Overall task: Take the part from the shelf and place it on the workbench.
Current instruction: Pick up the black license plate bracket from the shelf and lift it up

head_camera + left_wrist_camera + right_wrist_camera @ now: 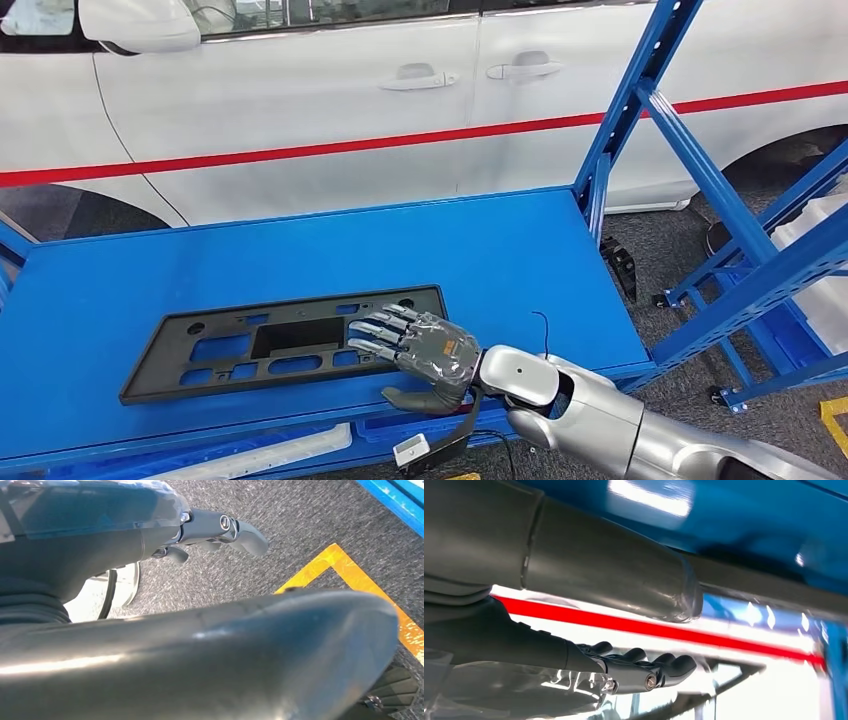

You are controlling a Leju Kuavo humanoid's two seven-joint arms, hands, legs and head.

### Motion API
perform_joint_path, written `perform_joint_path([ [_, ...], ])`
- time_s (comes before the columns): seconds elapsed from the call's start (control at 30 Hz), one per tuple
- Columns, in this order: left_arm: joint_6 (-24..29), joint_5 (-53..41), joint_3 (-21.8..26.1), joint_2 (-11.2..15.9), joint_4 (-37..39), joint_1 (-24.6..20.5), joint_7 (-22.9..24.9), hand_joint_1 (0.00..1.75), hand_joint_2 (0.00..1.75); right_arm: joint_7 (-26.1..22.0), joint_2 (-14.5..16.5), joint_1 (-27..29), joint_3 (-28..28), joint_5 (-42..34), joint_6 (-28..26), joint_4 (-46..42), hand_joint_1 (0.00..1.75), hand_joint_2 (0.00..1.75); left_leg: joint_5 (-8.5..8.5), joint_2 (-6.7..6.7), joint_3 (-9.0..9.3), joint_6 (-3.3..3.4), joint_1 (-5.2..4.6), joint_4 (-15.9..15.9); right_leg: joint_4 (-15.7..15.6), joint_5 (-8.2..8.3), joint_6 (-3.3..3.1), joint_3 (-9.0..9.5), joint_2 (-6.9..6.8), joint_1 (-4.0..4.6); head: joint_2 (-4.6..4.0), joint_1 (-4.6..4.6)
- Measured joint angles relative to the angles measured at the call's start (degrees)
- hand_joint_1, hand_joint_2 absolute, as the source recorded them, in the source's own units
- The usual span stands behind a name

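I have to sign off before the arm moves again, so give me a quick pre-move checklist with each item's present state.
1. Part on the workbench: ok. The black part lies flat on the blue workbench.
2. Part fully supported: ok. No edge overhangs the bench in the head view.
3. Right robot hand clear of the part: not ok. Its fingers lie spread over the part's right end.
4. Grip released: ok. The thumb sits at the part's near edge; the hand is open.
5. Left robot hand free: ok. It hangs over the grey floor holding nothing.
6. Withdrawal path: ok. Bare bench lies beside the right arm.
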Motion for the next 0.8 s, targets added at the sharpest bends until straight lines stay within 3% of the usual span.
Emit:
perform_joint_path([
  [0.13, -0.4, -0.6, 0.0, 0.0, 0.0, -0.3, 0.6, 0.00, 0.00, -5.8, 5.4, 5.1, -4.7, 2.8, -8.7, 6.4, 0.00, 0.00, 0.00, 0.01, 0.03, -0.01, 0.01, 0.0, 0.0, -0.04, -0.06, 0.00, -0.02, 0.05, 0.00, 0.01],
  [0.23, -0.5, -1.0, -0.1, 0.0, 0.0, -0.3, 0.9, 0.00, 0.00, -6.0, 9.8, 8.4, -7.8, 8.3, -16.7, 10.5, 0.00, 0.00, -0.02, 0.02, 0.04, -0.05, 0.02, 0.0, 0.0, -0.07, -0.10, 0.00, -0.01, 0.07, 0.00, -0.01],
  [0.33, -0.5, -1.3, -0.1, 0.0, 0.0, -0.3, 1.0, 0.00, 0.00, -2.0, 13.8, 10.7, -10.6, 18.0, -22.0, 13.9, 0.00, 0.00, -0.03, 0.02, 0.05, -0.07, 0.04, 0.0, 0.0, -0.10, -0.15, -0.02, -0.01, 0.07, 0.00, 0.00],
  [0.5, -0.2, -1.5, -0.1, 0.0, 0.0, -0.3, 1.0, 0.00, 0.00, 5.8, 19.5, 14.3, -14.7, 36.6, -23.2, 15.9, 0.00, 0.00, -0.06, 0.02, 0.04, -0.10, 0.05, 0.0, 0.0, -0.12, -0.15, -0.03, 0.00, 0.06, 0.00, -0.01],
  [0.63, 0.2, -1.6, -0.5, -0.1, 0.0, -0.2, 1.2, 0.00, 0.00, 12.4, 21.9, 15.1, -15.0, 39.8, -23.3, 16.2, 0.00, 0.00, -0.07, 0.02, 0.04, -0.11, 0.05, 0.0, 0.0, -0.12, -0.15, -0.02, 0.00, 0.03, 0.00, -0.02],
  [0.73, 0.3, -1.7, -1.0, -0.2, 0.0, -0.3, 1.5, 0.00, 0.00, 18.1, 22.1, 14.1, -13.3, 39.8, -23.3, 16.2, 0.00, 0.00, -0.06, 0.02, 0.05, -0.10, 0.05, 0.0, 0.0, -0.11, -0.14, -0.01, 0.00, 0.02, 0.00, -0.01],
  [0.8, 0.3, -1.7, -1.2, -0.3, 0.0, -0.3, 1.5, 0.00, 0.00, 19.3, 22.1, 13.6, -12.2, 39.8, -23.3, 16.2, 0.00, 0.00, -0.05, 0.02, 0.05, -0.08, 0.05, 0.0, 0.0, -0.11, -0.14, 0.00, -0.01, 0.00, 0.00, 0.00],
])
